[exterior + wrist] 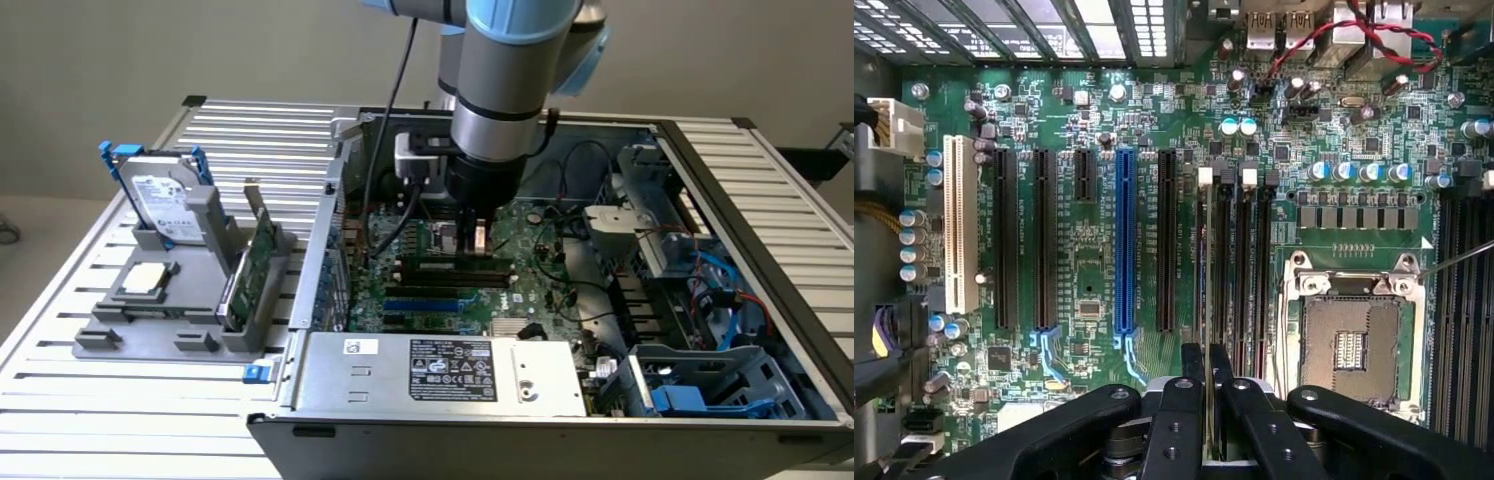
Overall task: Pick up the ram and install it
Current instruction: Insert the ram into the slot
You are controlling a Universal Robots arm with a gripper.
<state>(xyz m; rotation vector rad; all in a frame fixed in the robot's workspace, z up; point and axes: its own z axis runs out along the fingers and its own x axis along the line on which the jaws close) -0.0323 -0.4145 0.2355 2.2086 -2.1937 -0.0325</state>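
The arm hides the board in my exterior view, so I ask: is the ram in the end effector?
Observer: Yes. The end effector is shut on the ram, seen edge-on.
Operator: Where over the board?
Observer: It runs along the memory slot nearest the black expansion slot. I cannot tell whether it is seated.
Operator: Is anything in the CPU socket?
Observer: No, the socket holds no chip.
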